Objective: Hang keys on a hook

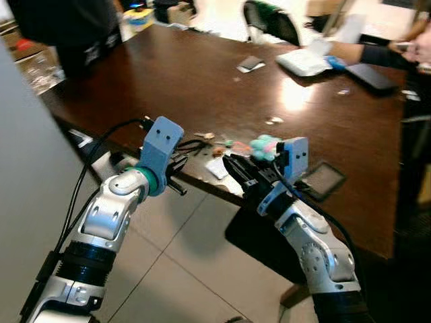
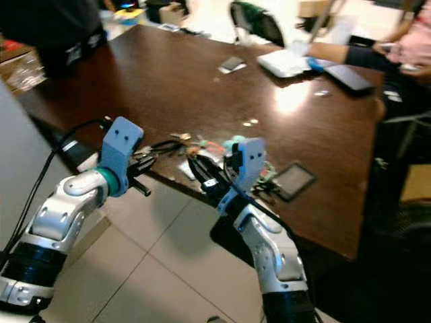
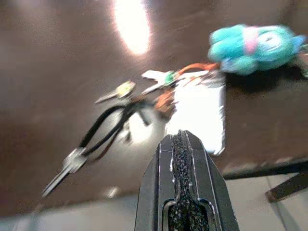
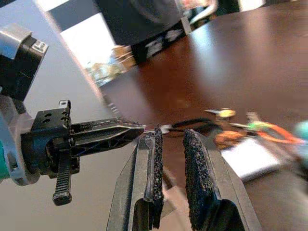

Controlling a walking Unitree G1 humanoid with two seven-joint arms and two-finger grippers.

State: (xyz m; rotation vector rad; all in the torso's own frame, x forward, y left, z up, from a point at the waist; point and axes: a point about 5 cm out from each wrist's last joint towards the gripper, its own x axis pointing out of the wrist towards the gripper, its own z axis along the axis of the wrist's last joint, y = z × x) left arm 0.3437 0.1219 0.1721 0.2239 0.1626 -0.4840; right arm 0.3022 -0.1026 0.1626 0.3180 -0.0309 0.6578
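Nearby, keys [image 3: 122, 113] beside unlabelled white card [image 3: 199, 113].

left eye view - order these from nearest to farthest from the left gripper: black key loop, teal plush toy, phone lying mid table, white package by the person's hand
1. Black key loop, at the table's near edge just beyond the left gripper.
2. Teal plush toy, further along the near edge toward the robot's right.
3. Phone, lying mid table.
4. White package, at the far side by the person's hand.
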